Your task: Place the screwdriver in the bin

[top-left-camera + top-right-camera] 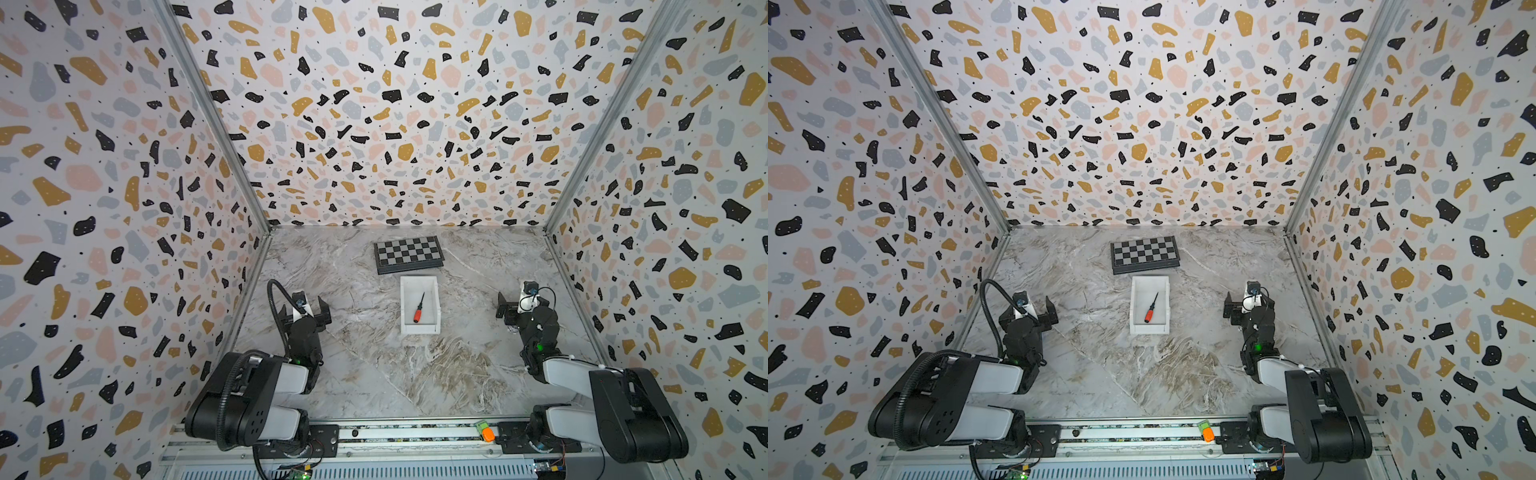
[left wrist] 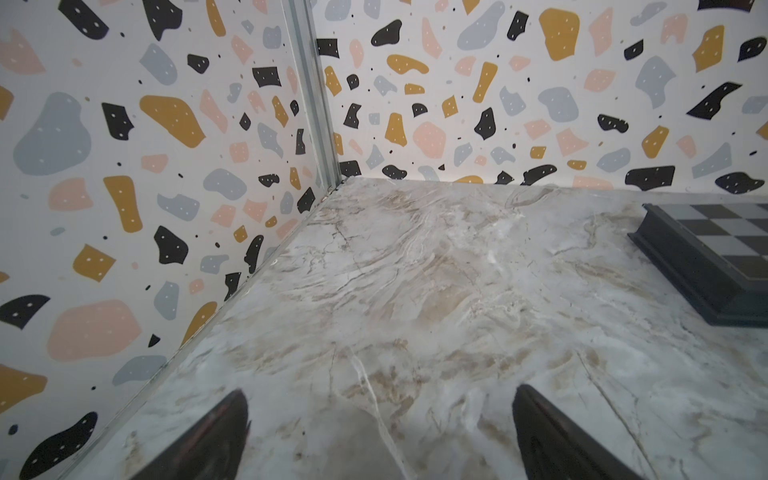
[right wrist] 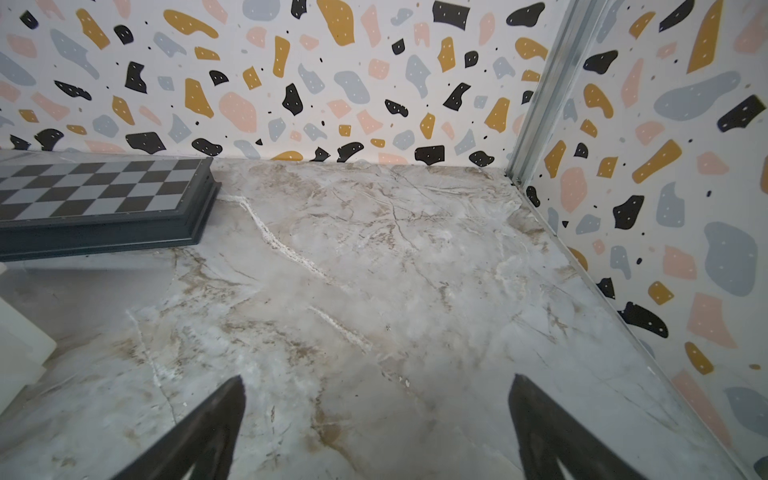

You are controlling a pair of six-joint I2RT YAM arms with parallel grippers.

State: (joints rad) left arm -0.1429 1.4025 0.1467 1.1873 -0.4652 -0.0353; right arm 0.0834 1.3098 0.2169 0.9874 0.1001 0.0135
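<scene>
With the screwdriver (image 1: 418,308) lying flat inside the bin (image 1: 419,330), just in front of the chessboard (image 1: 408,254), I judge the job done, so I hold my left pincer (image 1: 305,312) and right pincer (image 1: 508,307) spread, empty, well clear of the bin.

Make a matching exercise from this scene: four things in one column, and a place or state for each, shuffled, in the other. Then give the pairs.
Things:
1. screwdriver
2. bin
3. chessboard
4. left tool

Places or states:
A. farthest back, near the rear wall
B. open and empty, at the left of the table
C. lying inside the white container
D. mid-table, just in front of the checkered board

Pairs: 1-C, 2-D, 3-A, 4-B
</scene>
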